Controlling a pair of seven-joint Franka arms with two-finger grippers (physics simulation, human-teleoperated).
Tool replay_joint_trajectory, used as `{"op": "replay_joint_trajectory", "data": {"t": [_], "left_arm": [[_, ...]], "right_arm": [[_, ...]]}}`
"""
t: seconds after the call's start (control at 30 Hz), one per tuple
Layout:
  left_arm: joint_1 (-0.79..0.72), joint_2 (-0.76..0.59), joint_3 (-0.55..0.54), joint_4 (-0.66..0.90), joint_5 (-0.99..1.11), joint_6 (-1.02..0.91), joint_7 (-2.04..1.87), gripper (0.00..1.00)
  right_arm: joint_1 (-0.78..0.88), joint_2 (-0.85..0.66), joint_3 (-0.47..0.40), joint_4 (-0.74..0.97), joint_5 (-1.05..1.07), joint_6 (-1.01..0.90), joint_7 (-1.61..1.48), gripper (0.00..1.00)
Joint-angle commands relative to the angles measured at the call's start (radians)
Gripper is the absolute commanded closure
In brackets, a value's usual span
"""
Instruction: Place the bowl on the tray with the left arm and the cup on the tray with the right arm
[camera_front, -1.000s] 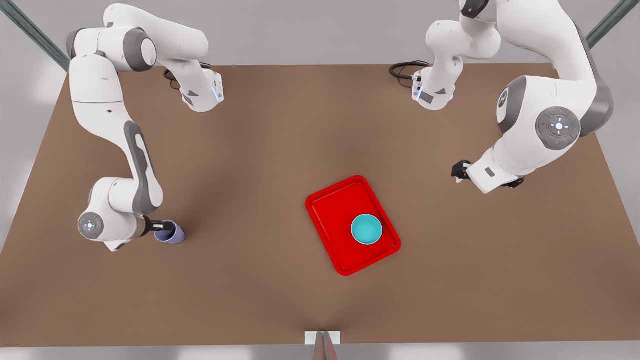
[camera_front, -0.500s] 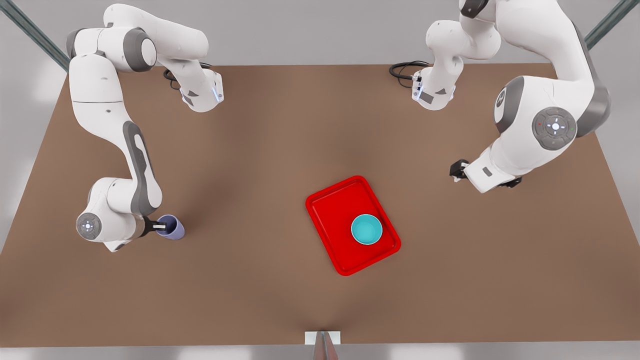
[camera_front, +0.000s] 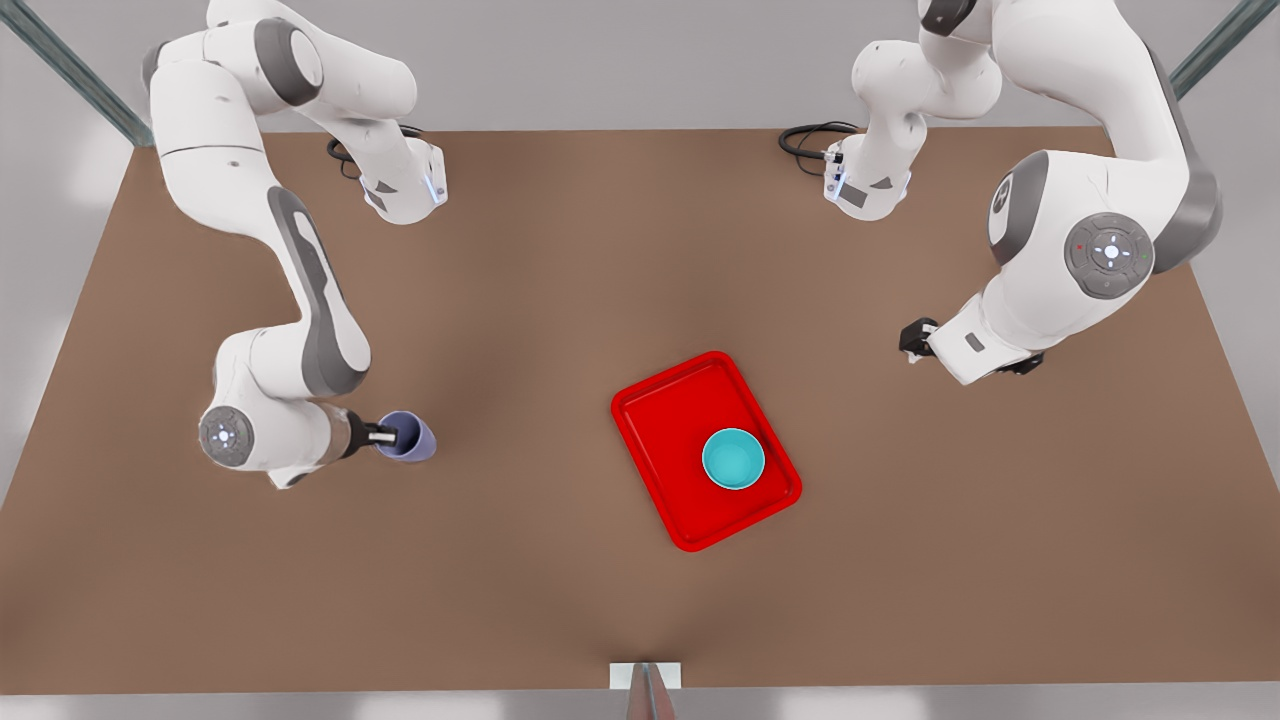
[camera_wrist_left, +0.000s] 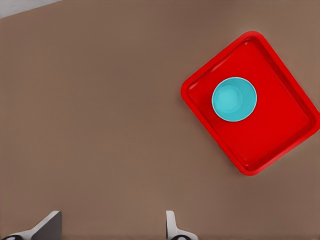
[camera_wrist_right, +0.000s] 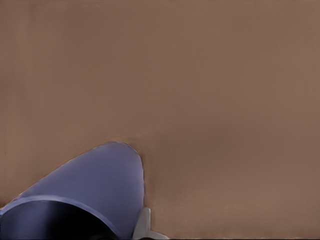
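A red tray (camera_front: 660, 470) is seen lying at an angle near the middle of a brown counter (camera_front: 520, 560), with a teal bowl (camera_front: 733, 459) set inside it toward the front view's right. On the front view's left, well apart from the tray, a lavender cup (camera_front: 408, 438) is held at its rim by the right pincer (camera_front: 381, 435), whose fingers are clamped on the cup wall, one inside and one outside. The left pincer (camera_front: 912, 340) is parked above the counter on the front view's right, its fingers (camera_wrist_left: 170, 225) spread apart around nothing.
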Motion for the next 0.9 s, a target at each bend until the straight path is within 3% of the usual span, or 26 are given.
{"op": "replay_joint_trajectory", "data": {"t": [0.0,0.13,0.37,0.47,0.87], "left_arm": [[0.0,0.0,0.0,0.0,0.0,0.0,0.0,0.0],[0.0,0.0,0.0,-0.003,0.0,-0.002,0.0,0.0],[0.0,0.001,0.0,-0.003,0.0,-0.003,-0.002,0.0],[0.0,0.012,0.002,-0.003,0.002,0.006,0.0,0.0],[0.0,0.015,0.008,-0.005,0.002,-0.003,-0.002,0.0]], "right_arm": [[-0.002,0.003,0.025,0.012,-0.007,-0.003,0.034,0.79],[0.006,0.015,0.179,0.088,-0.002,0.007,0.262,0.79],[0.251,0.157,0.18,0.318,-0.002,0.027,0.54,0.79],[0.334,0.181,0.18,0.331,-0.002,0.144,0.56,0.79],[0.425,0.263,0.172,0.349,-0.008,0.202,0.646,0.79]]}}
